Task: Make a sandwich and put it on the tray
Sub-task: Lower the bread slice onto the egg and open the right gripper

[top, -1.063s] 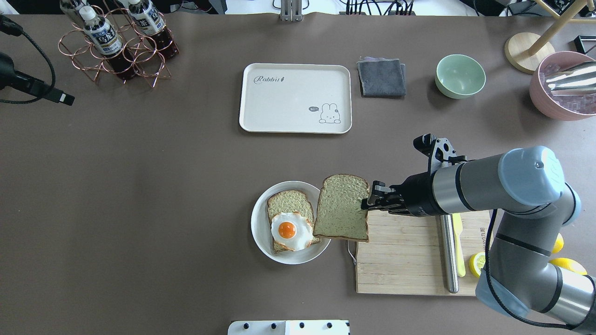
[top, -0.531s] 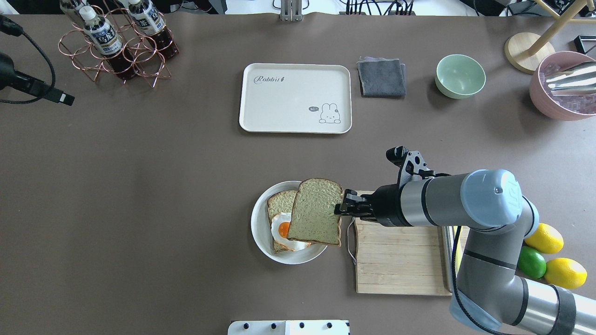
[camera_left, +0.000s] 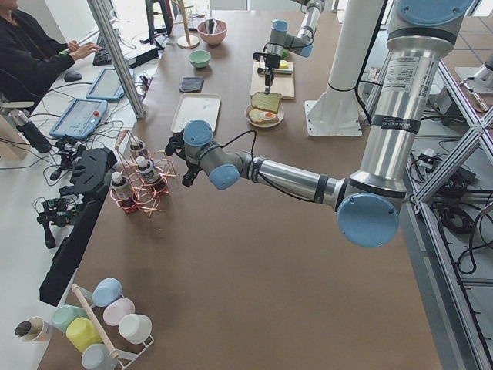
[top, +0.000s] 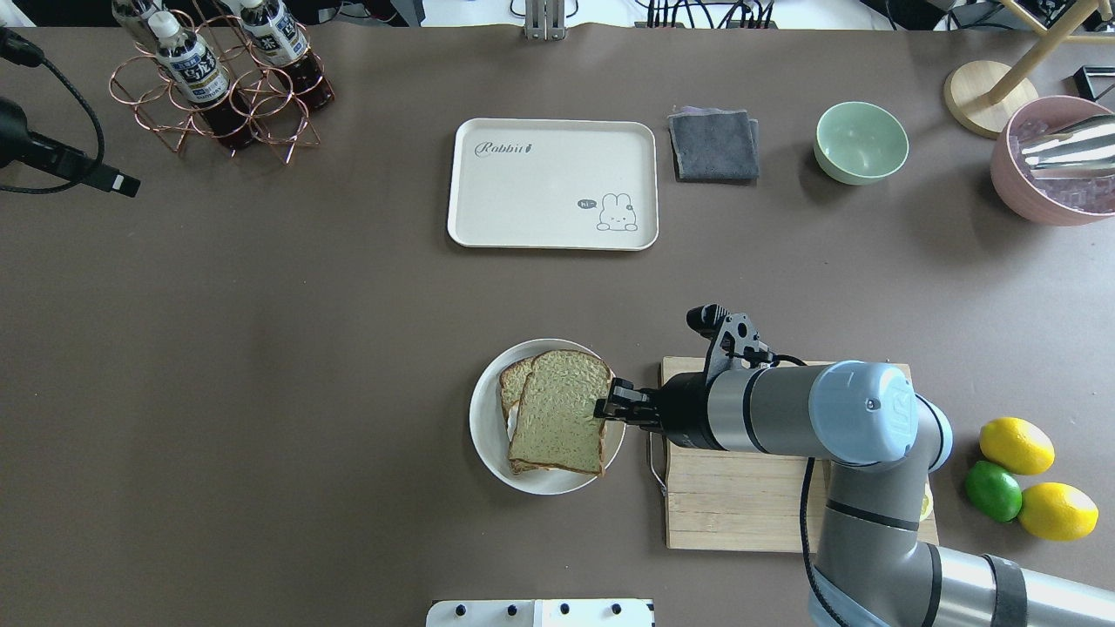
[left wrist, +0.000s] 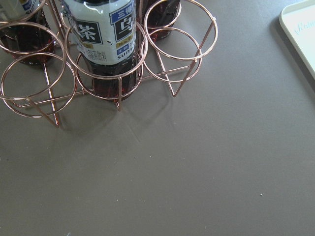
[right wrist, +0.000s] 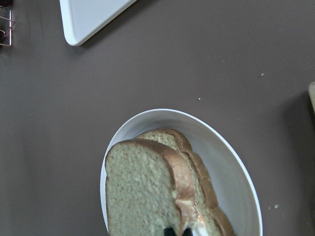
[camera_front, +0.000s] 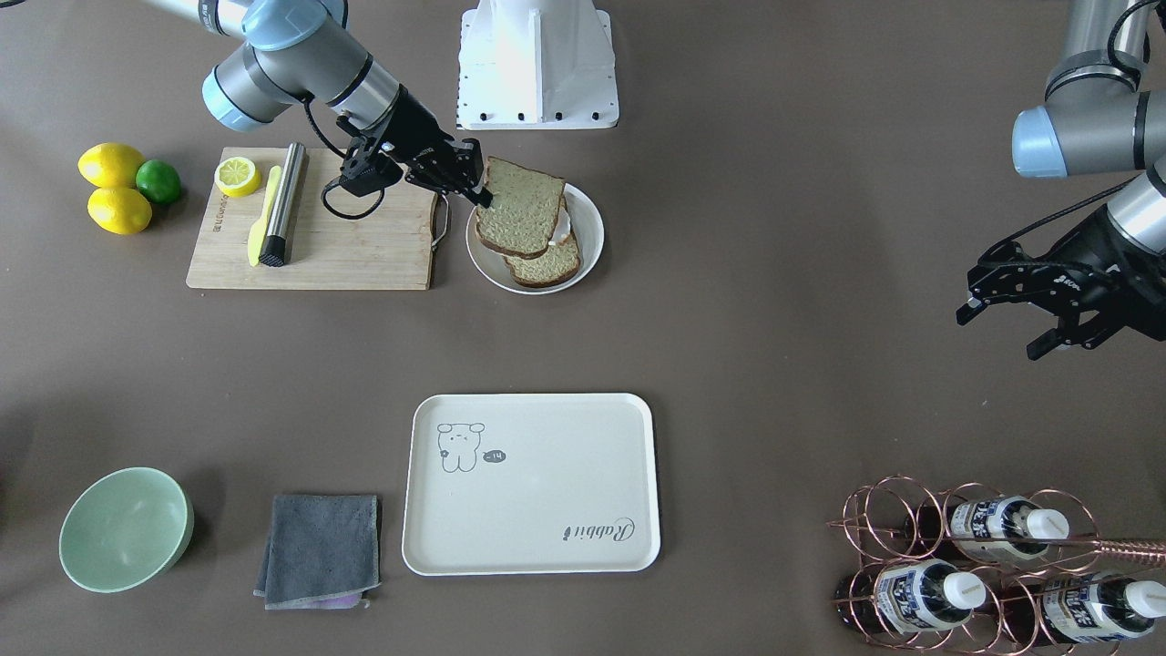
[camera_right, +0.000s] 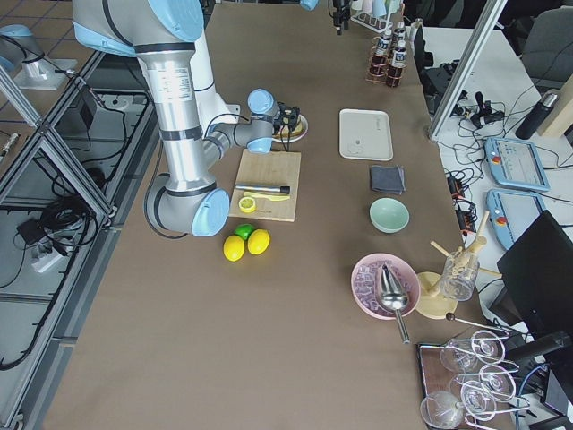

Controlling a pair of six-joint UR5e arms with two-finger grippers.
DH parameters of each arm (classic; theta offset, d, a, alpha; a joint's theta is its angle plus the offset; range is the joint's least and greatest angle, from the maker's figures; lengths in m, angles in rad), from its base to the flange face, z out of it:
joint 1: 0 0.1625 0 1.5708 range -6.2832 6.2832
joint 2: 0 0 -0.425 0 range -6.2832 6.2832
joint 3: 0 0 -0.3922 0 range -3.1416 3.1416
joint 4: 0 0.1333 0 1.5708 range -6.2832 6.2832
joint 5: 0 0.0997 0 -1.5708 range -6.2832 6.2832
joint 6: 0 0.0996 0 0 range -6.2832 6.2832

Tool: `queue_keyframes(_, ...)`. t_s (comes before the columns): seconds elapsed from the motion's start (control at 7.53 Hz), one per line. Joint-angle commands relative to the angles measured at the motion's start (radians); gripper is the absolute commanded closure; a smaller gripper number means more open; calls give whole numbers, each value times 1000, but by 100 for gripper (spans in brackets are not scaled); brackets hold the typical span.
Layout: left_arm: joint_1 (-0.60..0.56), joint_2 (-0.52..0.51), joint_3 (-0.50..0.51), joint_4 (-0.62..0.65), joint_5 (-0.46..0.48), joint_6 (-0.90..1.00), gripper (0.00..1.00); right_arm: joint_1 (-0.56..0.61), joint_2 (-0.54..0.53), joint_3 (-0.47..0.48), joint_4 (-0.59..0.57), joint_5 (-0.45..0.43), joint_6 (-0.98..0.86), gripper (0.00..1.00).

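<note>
Front-facing view: the right gripper (camera_front: pixel 478 187) is clamped on one edge of the top slice (camera_front: pixel 519 214), which sits askew over the bottom slice (camera_front: pixel 547 266) on the plate (camera_front: pixel 592 239). Way off to the side, the left gripper (camera_front: pixel 1007 328) hangs with its jaws apart, holding nothing. The tray (camera_front: pixel 537 492) lies well apart from the plate, and no sandwich is on it yet.

Overhead view: the top slice is rotated against the one below, and its gripped edge pokes out past the lower slice toward the cutting board (top: pixel 740 505). That looks like the danger. Released like this, the overhanging side could tip or slide off the slippery filling, leaving a crooked stack that may shed its lid on the way to the tray.

Side views: the plate is too small to add anything.

Left wrist view: only the bottle rack (left wrist: pixel 98 64) and a corner of the tray.

Right wrist view: tan crumb, brown crust, the top slice tilted. A sliver of egg (right wrist: pixel 198 227) peeks out between the slices.
</note>
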Motion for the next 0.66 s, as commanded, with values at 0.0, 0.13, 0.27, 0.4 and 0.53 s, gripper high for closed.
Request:
queue_keyframes(0.0,0,-1,0,0,0,1,3,-8,44,-54,2,-18,1,100)
queue_keyframes(0.13,0,-10,12,0,0,2,3,-8,45,-54,2,-19,2,100)
queue_keyframes(0.27,0,-13,20,0,0,5,3,-10,45,-57,2,-19,1,100)
queue_keyframes(0.4,0,-13,20,0,0,5,3,-11,45,-67,2,-19,1,100)
queue_keyframes(0.53,0,-15,22,0,0,5,3,-11,45,-67,2,-19,1,100)
